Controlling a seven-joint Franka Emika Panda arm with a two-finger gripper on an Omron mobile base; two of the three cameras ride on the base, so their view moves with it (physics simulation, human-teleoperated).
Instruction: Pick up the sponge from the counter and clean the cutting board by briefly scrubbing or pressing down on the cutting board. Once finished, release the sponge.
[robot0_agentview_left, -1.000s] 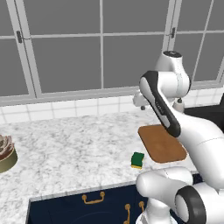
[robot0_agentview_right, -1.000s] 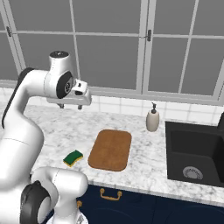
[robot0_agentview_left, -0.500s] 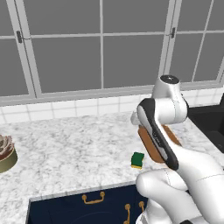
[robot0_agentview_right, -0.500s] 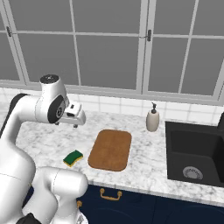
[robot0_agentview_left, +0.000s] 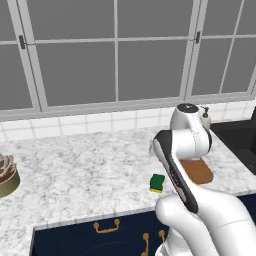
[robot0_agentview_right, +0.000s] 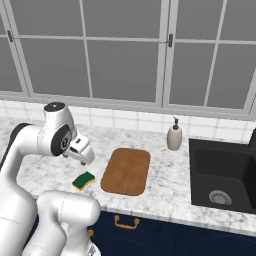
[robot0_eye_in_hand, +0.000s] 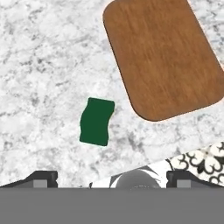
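Sponge (robot0_eye_in_hand: 97, 121) lies on counter (robot0_eye_in_hand: 39, 65) left of board (robot0_eye_in_hand: 164, 57): light, soft; best pinched across its short sides. Gripper (robot0_eye_in_hand: 111, 177) above, fingers wide apart, empty.

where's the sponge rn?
The sponge lies flat on the counter near its front edge, just left of the cutting board in the right base view, not touching it.

No text, label, brand, number or sign can be read anywhere in these pictures.
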